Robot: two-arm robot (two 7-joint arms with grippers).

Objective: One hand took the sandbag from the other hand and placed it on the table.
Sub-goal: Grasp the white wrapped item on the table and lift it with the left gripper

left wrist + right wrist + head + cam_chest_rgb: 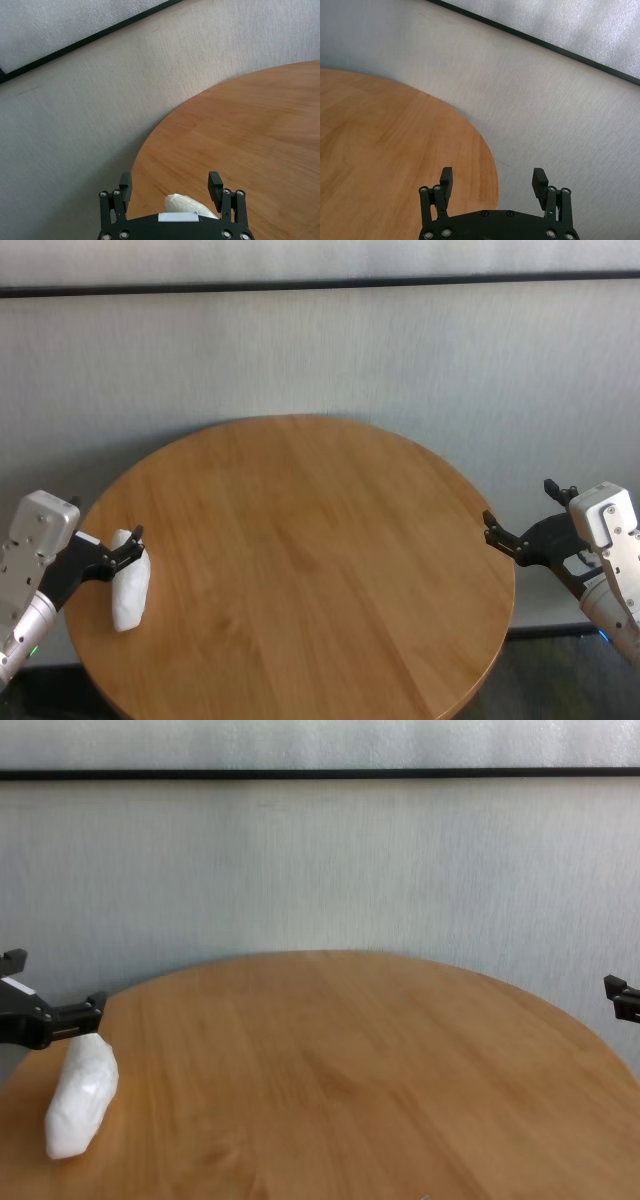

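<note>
The white sandbag (130, 592) lies on the round wooden table (300, 540) near its left edge. My left gripper (104, 521), the one with the green ring, hovers open over the bag's far end. In the left wrist view the sandbag (187, 205) shows low between the spread fingers of that gripper (170, 180), untouched by either. In the chest view the sandbag (80, 1098) rests flat just below the left gripper (55, 982). My right gripper (520, 502), with the blue ring, stands open and empty beyond the table's right edge; its wrist view shows the right gripper (493, 174) holding nothing.
A pale grey wall (320, 350) with a dark horizontal strip stands behind the table. The bare tabletop (350, 1070) stretches between the two arms. Grey floor shows past the right rim (545, 130).
</note>
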